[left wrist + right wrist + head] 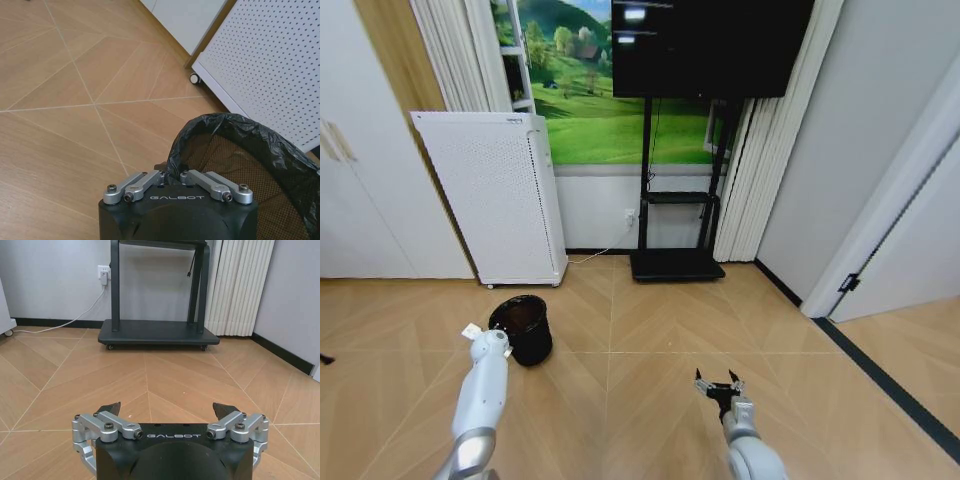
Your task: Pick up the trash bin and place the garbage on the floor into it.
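The trash bin [523, 325], a small black round basket lined with a black bag, stands on the wooden floor left of centre. My left gripper [496, 341] is at its near left rim. In the left wrist view the fingers of the left gripper [172, 172] are drawn together, shut on the rim of the trash bin [240, 150]. The floor just left of the bin is bare. My right gripper [720, 384] hangs low over bare floor to the right, and the right wrist view shows this right gripper [167, 409] open with nothing in it.
A tall white perforated appliance [495, 195] on castors stands just behind the bin, close to it [270, 65]. A black TV stand [675, 262] with a flat base [157, 332] stands against the far wall. A white cord [75, 317] runs along the skirting.
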Available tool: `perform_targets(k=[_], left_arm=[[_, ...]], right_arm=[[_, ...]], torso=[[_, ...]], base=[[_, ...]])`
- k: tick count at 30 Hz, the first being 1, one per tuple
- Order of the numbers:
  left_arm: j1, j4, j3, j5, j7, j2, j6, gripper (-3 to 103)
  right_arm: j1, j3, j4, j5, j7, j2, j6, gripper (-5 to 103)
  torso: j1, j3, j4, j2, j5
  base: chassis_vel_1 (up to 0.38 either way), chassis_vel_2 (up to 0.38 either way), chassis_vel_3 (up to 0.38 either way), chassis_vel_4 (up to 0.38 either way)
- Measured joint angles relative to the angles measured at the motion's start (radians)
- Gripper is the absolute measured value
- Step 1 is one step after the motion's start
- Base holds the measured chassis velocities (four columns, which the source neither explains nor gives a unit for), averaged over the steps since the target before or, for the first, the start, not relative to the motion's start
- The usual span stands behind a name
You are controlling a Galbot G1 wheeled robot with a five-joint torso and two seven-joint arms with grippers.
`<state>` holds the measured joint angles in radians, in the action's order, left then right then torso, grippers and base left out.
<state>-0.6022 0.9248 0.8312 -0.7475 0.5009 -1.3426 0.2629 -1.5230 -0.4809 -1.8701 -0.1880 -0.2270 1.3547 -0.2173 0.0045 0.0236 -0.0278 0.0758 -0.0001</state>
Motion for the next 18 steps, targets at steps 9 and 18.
perform_targets(k=[9, 18], left_arm=[[0.006, -0.042, -0.002, 0.026, -0.018, -0.001, -0.036, 8], [-0.002, -0.044, -0.002, 0.078, -0.067, 0.002, -0.055, 45]], right_arm=[[-0.002, 0.004, 0.014, 0.008, 0.005, 0.017, 0.029, 100], [-0.01, 0.007, 0.015, 0.028, 0.019, 0.021, 0.043, 100]], torso=[[0.0, 0.0, -0.0001, 0.0, 0.0002], [0.0, 0.0, 0.0002, 0.0, -0.0002]], base=[[0.0, 0.0, 0.0, 0.0], [0.0, 0.0, 0.0, 0.0]])
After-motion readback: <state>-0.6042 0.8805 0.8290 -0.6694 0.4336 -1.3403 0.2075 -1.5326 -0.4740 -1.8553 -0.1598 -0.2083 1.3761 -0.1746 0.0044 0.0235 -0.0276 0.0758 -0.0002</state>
